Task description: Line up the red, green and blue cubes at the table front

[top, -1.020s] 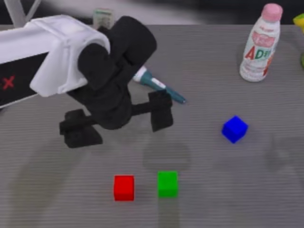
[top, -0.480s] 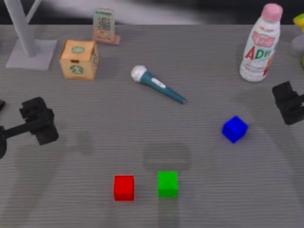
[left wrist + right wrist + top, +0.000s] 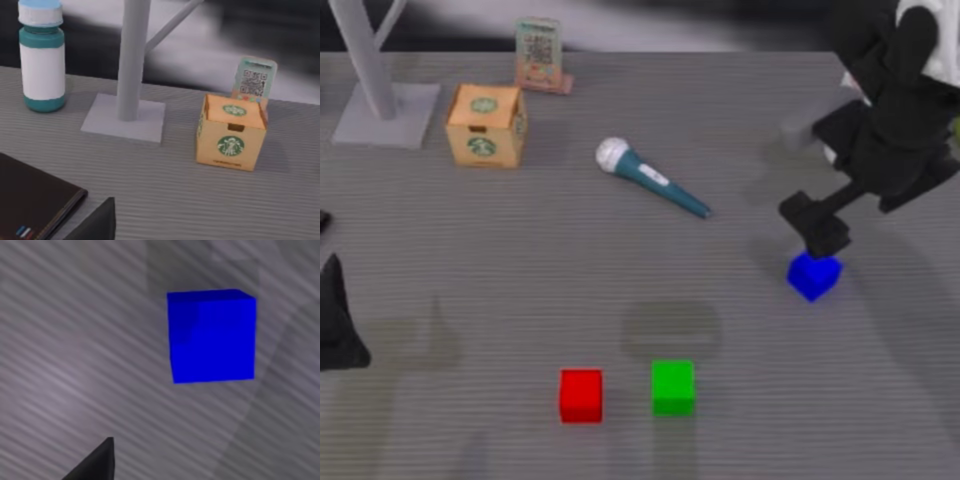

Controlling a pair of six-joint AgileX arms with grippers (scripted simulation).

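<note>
- Grey ribbed table (image 3: 520, 290) fills the top view. The right gripper (image 3: 825, 225) reaches in from two o'clock, one dark finger hanging directly over the blue cube's (image 3: 813, 276) far edge. Whether its jaws are spread or closed cannot be told, since the arm's body covers the second finger; it is not yet touching the cube.
- The red cube (image 3: 581, 395) and green cube (image 3: 673, 387) sit side by side near the six o'clock edge, apart from each other, with the blue cube well off toward three o'clock.
- The left gripper (image 3: 338, 320) shows only as a dark shape cut off at nine o'clock, so its state cannot be told.
- A cardboard box (image 3: 486, 124), a teal microphone (image 3: 650, 177) and a grey stand (image 3: 380, 95) lie toward the far side.
- Left wrist view: the cardboard box (image 3: 232, 132) stands in front of a QR card (image 3: 254, 80), beside the stand's post (image 3: 132, 60); a teal-and-white bottle (image 3: 42, 55) and a dark book corner (image 3: 30, 205) also show. Only a dark finger tip (image 3: 97, 222) is visible.
- Right wrist view: the blue cube (image 3: 212, 335) rests on the table, clear of a single dark finger tip (image 3: 95, 462) cut off at the frame edge.
</note>
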